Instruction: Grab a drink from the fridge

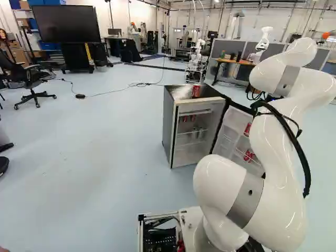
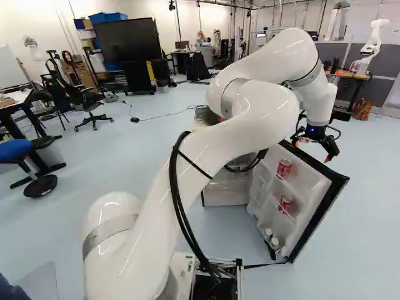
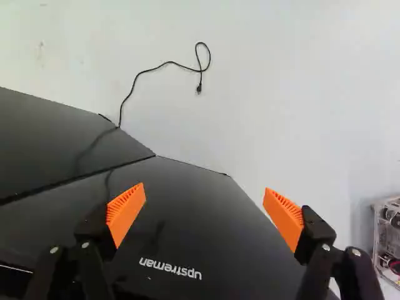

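My gripper [image 2: 312,150] hangs over the outer side of the opened fridge door [image 2: 340,181], pointing down. In the wrist view the gripper [image 3: 204,194] is open, nothing between its orange pads, with a black panel below. The small fridge [image 1: 169,123] stands ahead of the base, its door swung out to the right. One red can [image 1: 196,91] stands on top; small red and dark cans [image 1: 192,118] show on an inner shelf. The door racks hold an upper red can [image 2: 284,169], a lower red can [image 2: 285,204] and white-topped bottles [image 2: 269,232].
A thin black cable [image 3: 134,81] lies on the floor beside the black panels. Another robot [image 2: 372,44] stands on a table at the back right. An office chair [image 1: 31,79] and a large screen [image 1: 65,23] are at the far left. Part of my arm covers the fridge in the right base view.
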Robot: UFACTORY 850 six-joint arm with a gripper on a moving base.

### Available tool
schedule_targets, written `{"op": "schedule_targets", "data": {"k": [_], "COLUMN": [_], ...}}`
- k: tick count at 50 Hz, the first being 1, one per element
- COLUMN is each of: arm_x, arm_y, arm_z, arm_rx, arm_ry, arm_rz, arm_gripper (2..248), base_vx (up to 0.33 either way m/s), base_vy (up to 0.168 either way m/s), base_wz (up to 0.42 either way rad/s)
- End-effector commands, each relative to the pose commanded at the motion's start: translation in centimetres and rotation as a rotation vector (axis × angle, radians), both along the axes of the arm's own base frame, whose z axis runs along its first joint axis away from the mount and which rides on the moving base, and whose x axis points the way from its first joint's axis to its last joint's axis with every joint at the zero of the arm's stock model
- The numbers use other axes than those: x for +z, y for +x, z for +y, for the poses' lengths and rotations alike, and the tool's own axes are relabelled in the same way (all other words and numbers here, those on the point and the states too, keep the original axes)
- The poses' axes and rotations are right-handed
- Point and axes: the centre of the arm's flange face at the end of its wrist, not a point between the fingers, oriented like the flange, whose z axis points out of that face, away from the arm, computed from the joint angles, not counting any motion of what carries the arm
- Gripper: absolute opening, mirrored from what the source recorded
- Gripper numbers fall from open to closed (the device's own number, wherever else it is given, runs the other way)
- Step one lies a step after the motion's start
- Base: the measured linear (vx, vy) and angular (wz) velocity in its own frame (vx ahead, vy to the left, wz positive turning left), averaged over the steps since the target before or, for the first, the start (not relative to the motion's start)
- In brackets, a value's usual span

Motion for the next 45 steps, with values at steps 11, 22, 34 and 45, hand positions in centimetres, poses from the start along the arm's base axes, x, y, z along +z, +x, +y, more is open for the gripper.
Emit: {"op": "schedule_targets", "data": {"k": [11,22,34,45], "arm_x": [0.0,0.1,0.2,0.2], "arm_y": [-1.2,-2.5,-4.0,-5.3], "arm_z": [0.4,0.7,1.4,2.1], "arm_rx": [-0.009,-0.019,-0.028,-0.036], "arm_ry": [0.026,0.042,0.061,0.079], "arm_rz": [0.023,0.037,0.052,0.067], "arm_gripper": [247,247,247,247], "base_vx": [0.000,0.000,0.000,0.000], "base_vy": [0.000,0.000,0.000,0.000], "base_wz": [0.000,0.000,0.000,0.000]}}
